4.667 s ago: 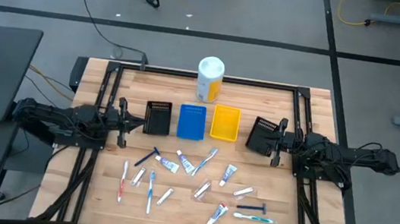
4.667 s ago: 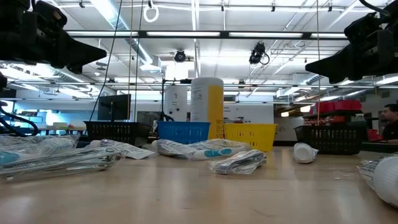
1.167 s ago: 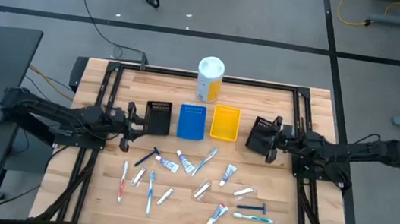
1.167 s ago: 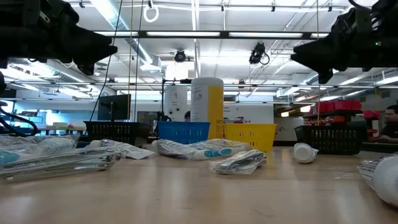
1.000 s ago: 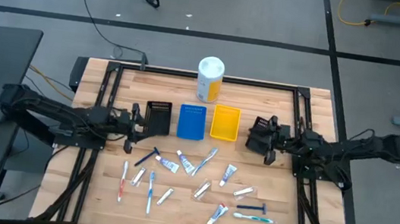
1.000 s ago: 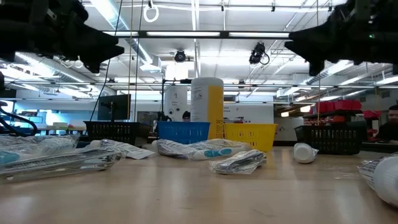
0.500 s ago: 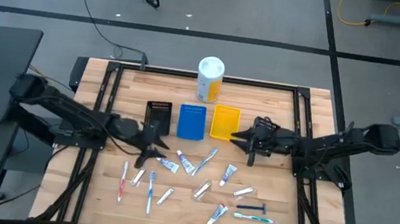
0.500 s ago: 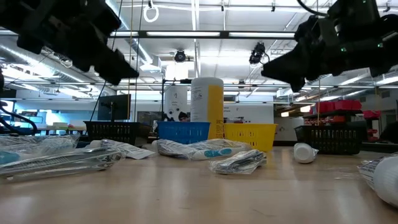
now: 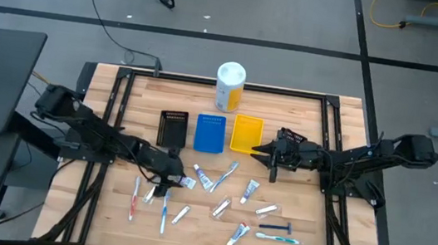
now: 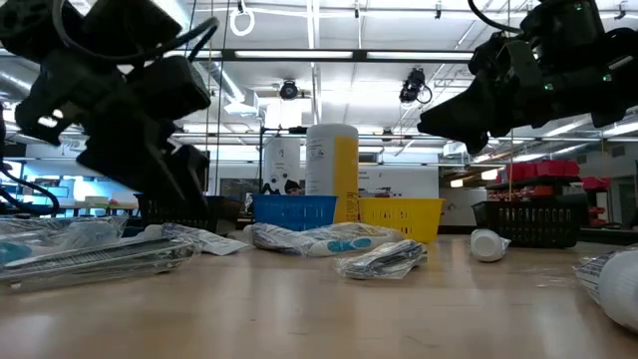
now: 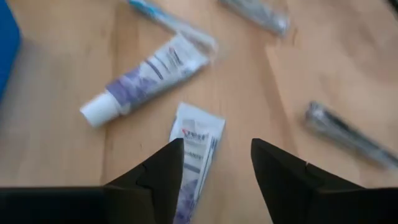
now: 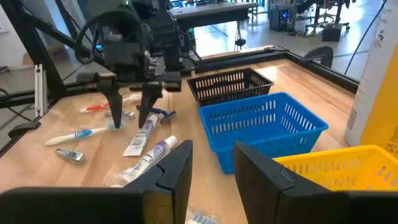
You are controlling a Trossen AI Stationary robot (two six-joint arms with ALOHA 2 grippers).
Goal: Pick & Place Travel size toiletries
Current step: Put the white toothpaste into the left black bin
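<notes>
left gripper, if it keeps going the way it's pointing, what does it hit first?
Most likely the white Crest tube. The left gripper points down at the table with its fingers open, and that tube lies in the gap between them. A purple-labelled tube lies just beyond. How much height is left is hard to judge.

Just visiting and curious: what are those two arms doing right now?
Left gripper open, low over a white Crest tube. Right gripper open, empty, hovering near the yellow bin. Nothing in the way.
</notes>
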